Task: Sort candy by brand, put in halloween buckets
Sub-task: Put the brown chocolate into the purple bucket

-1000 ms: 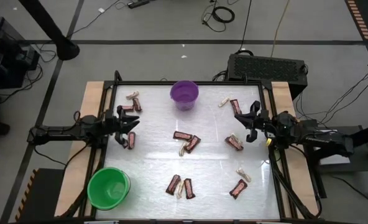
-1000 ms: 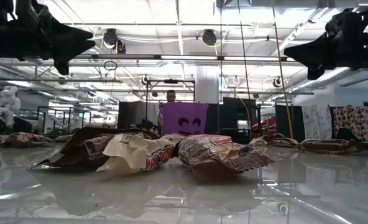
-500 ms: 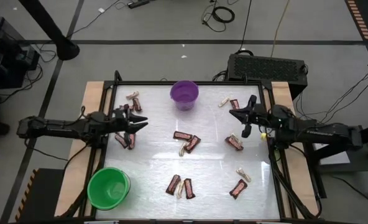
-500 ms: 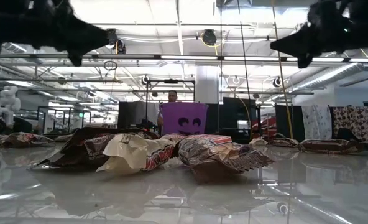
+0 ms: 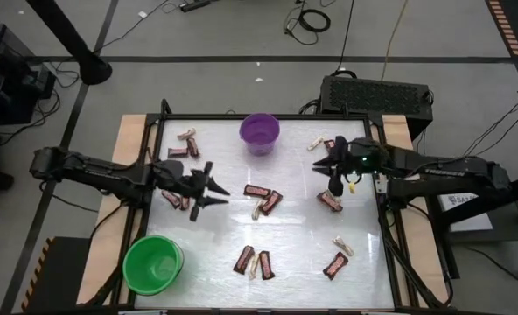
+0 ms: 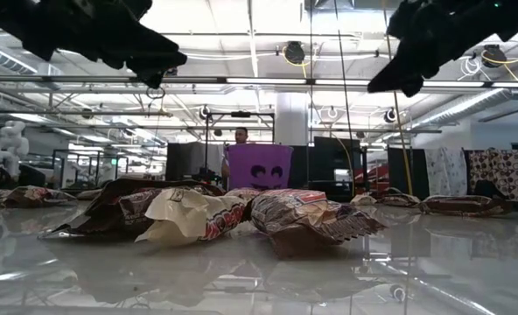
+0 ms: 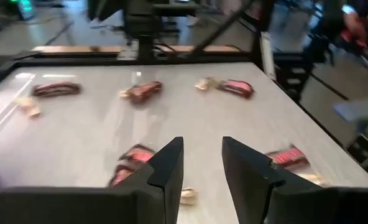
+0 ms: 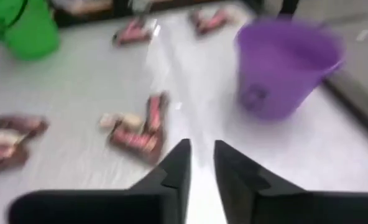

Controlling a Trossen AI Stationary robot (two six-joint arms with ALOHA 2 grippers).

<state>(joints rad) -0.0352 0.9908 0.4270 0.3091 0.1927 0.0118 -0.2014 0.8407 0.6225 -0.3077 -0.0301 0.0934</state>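
Observation:
Several candy pieces, dark brown-maroon bars and pale cream twists, lie scattered flat on the white table (image 5: 294,236); a cluster sits near its middle (image 5: 263,198). The purple bucket (image 5: 259,131) stands at the far edge, the green bucket (image 5: 152,264) at the near left corner. My left gripper (image 5: 217,188) hovers open over the left half, with candy (image 7: 131,163) on the table below and ahead of it. My right gripper (image 5: 322,164) hovers open over the far right part, facing the purple bucket (image 8: 283,65) and the middle cluster (image 8: 137,127). Neither has anything between its fingers.
More bars and twists lie by the far left corner (image 5: 187,142), on the right beneath my right arm (image 5: 329,201) and along the near edge (image 5: 252,261). The table has a raised dark frame with wooden side strips (image 5: 129,140). A person (image 6: 240,136) stands far behind the purple bucket.
Both arms have reached from the table's sides toward its middle. My left gripper has gone right, past the candy on the left. My right gripper has gone left and has turned. No candy has moved.

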